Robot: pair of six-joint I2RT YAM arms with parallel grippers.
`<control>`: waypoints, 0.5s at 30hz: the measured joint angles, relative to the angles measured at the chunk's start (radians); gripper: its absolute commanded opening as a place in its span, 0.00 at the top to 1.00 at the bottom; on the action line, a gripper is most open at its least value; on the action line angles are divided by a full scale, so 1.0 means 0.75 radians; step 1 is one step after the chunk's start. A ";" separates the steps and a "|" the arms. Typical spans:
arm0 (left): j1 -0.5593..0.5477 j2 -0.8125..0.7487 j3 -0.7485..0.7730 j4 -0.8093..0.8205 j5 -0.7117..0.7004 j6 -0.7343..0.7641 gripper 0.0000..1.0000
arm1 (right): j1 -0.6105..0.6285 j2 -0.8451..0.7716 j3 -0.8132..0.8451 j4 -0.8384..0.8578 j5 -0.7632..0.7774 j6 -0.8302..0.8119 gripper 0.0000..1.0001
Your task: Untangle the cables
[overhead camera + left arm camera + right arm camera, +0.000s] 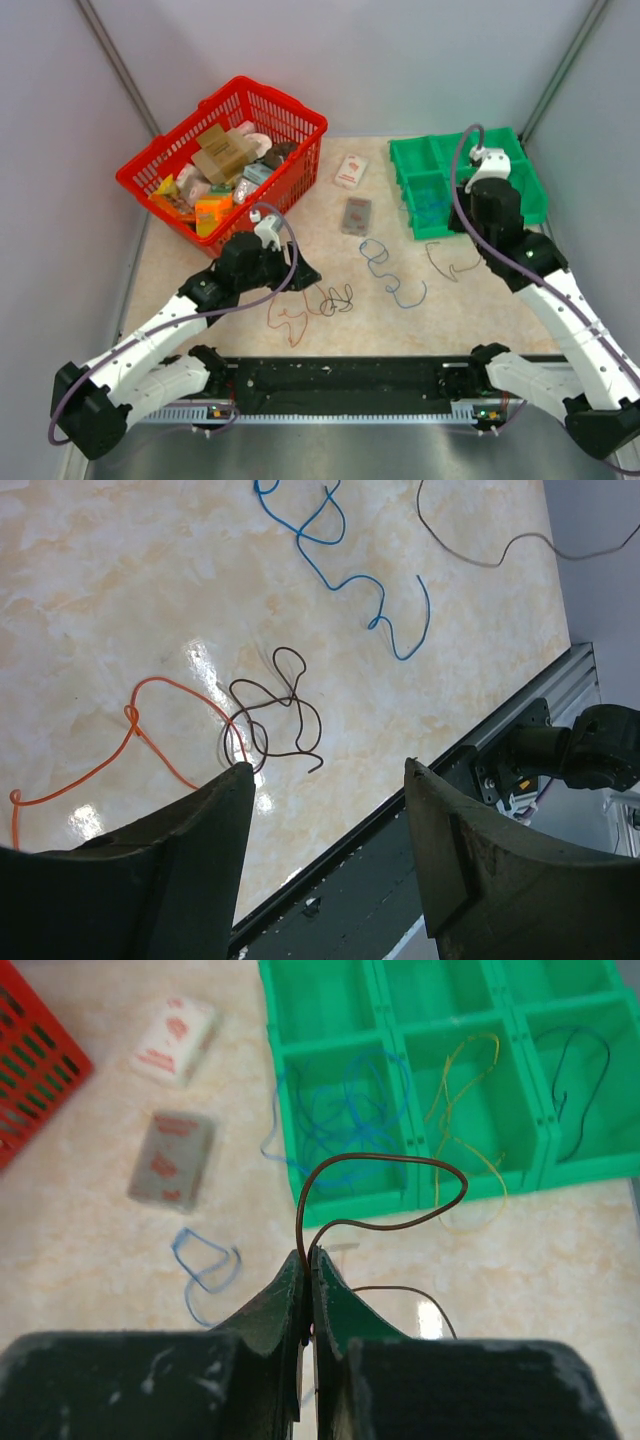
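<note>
Grip: right fingers (268, 1312) pinch brown cable (385, 1159); left fingers (472, 852) spread wide.

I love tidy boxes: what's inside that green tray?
Three front compartments of the green tray hold blue wires, a yellow wire and a dark wire. The back row shows only partly; from above, the right arm covers part of it.

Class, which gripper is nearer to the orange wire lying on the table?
Left. The left gripper hangs open right beside the orange wire. The right gripper is far across the table by the green tray, shut on a brown wire.
</note>
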 measured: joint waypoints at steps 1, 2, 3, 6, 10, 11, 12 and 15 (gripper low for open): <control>-0.002 0.000 0.000 0.000 0.000 -0.001 0.34 | -0.010 0.028 0.054 -0.004 -0.023 0.007 1.00; -0.005 -0.001 0.000 0.000 0.000 -0.002 0.33 | -0.018 0.069 0.129 -0.006 -0.037 0.013 1.00; -0.008 -0.001 0.000 0.000 -0.001 -0.003 0.33 | -0.031 0.116 0.217 0.003 -0.055 0.016 1.00; -0.018 -0.005 0.000 -0.002 0.001 -0.005 0.31 | -0.083 0.263 0.491 0.062 -0.086 0.016 1.00; -0.031 -0.030 0.000 -0.011 0.006 -0.005 0.30 | -0.184 0.457 0.831 0.177 -0.132 0.015 1.00; -0.033 -0.036 0.000 -0.013 0.009 -0.005 0.30 | -0.210 0.500 0.899 0.204 -0.148 0.015 1.00; -0.035 -0.039 0.000 -0.015 0.011 -0.005 0.30 | -0.236 0.549 0.969 0.235 -0.170 0.015 1.00; -0.039 -0.039 0.000 -0.026 0.015 -0.005 0.30 | -0.291 0.712 1.182 0.303 -0.223 0.015 1.00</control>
